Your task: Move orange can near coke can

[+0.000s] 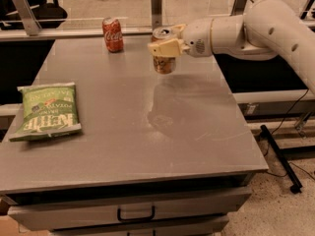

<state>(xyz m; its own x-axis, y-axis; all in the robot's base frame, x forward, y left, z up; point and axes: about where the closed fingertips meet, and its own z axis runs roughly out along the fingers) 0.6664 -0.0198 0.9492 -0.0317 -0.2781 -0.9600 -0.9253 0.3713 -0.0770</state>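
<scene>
My gripper (165,48), upper centre of frame, grasps the orange can (164,64) upright around its upper half. The coke can (112,34) stands apart, to its upper left.

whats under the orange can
Only bare grey table and a dim reflection; the end effector holds the orange can above it, right of the coke can. Its underside is hidden.

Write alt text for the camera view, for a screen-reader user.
The hand of a white robot arm grips the orange can from the right, holding it upright just above the grey table, right of the coke can standing at the far edge. A green chip bag lies flat at the left edge.
</scene>
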